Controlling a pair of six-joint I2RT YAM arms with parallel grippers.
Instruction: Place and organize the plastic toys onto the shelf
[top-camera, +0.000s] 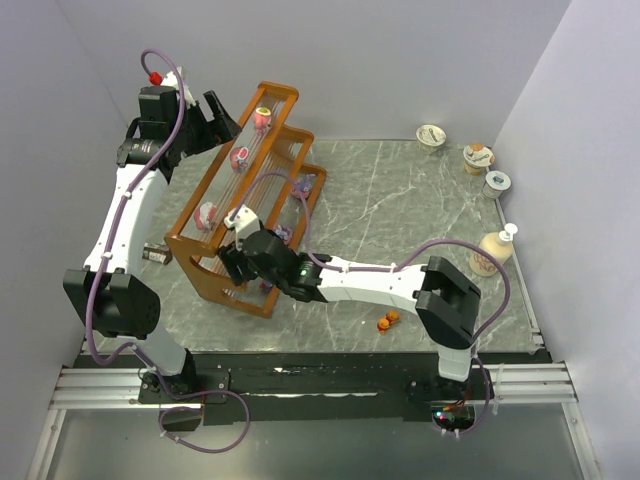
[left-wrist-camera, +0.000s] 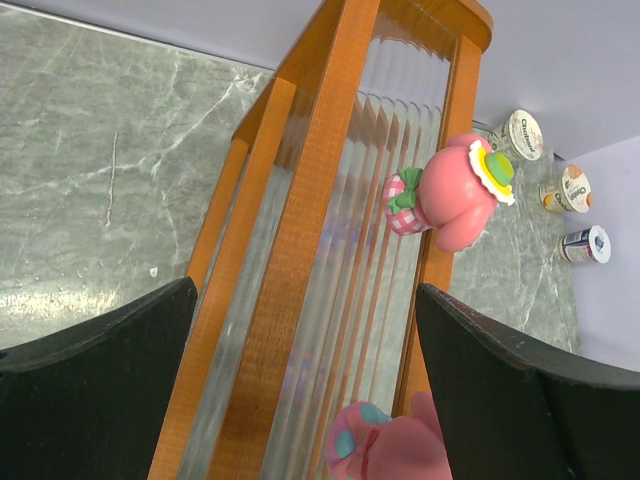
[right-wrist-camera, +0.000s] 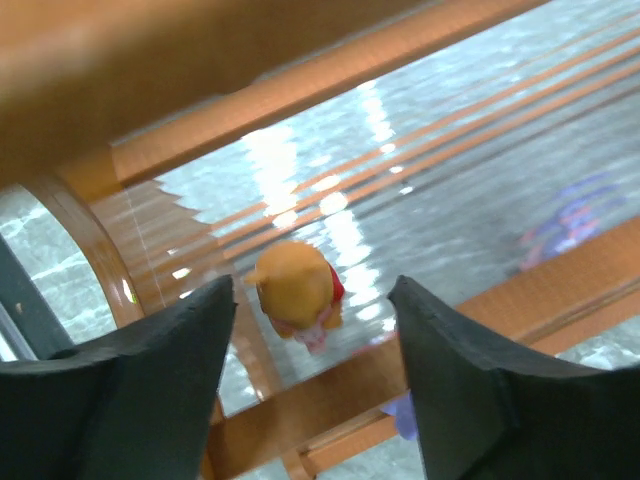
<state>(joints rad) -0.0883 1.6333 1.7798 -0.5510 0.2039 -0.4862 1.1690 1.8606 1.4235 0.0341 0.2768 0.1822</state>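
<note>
The shelf (top-camera: 205, 268) is an orange-brown stepped rack at the table's left. Three pink toys (top-camera: 240, 157) stand on its top tier, and purple toys (top-camera: 300, 187) on the lowest tier. Two orange toys (top-camera: 387, 321) lie on the table near the front. My left gripper (top-camera: 222, 118) is open and empty beside the top tier; in the left wrist view (left-wrist-camera: 300, 300) a pink toy (left-wrist-camera: 455, 195) stands ahead of it. My right gripper (right-wrist-camera: 310, 290) is open at the middle tier. An orange toy (right-wrist-camera: 297, 290) stands on the slats between its fingers, touching neither.
Three foil-lidded cups (top-camera: 478, 156) stand at the back right, also in the left wrist view (left-wrist-camera: 568, 187). A beige bottle (top-camera: 495, 248) stands at the right edge. A small dark object (top-camera: 155, 253) lies left of the shelf. Walls close in on three sides.
</note>
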